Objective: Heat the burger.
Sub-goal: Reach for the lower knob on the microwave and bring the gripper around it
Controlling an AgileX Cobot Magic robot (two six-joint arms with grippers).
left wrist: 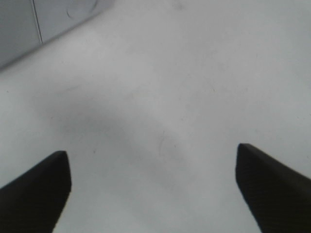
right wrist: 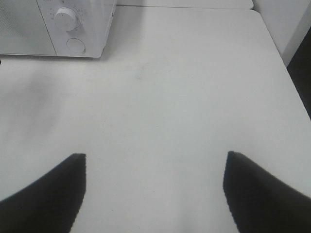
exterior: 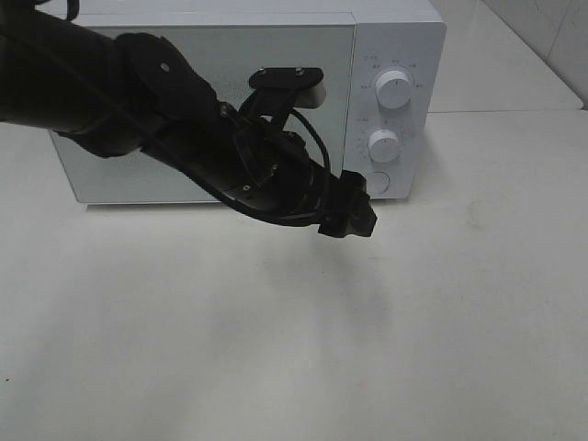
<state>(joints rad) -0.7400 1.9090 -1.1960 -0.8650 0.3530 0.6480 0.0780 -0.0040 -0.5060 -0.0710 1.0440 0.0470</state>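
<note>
burger unseen; arm (exterior: 119, 87) partly hides microwave door (exterior: 220, 50).

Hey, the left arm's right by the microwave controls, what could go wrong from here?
The open left fingers hover close to the round button and lower dial of the white microwave; a stray move could bump either. The burger is in no view, so whether it sits behind the closed door cannot be checked.

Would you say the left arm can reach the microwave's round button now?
Probably yes: the left pincer hangs open just beside the round button, with nothing between them.
</note>
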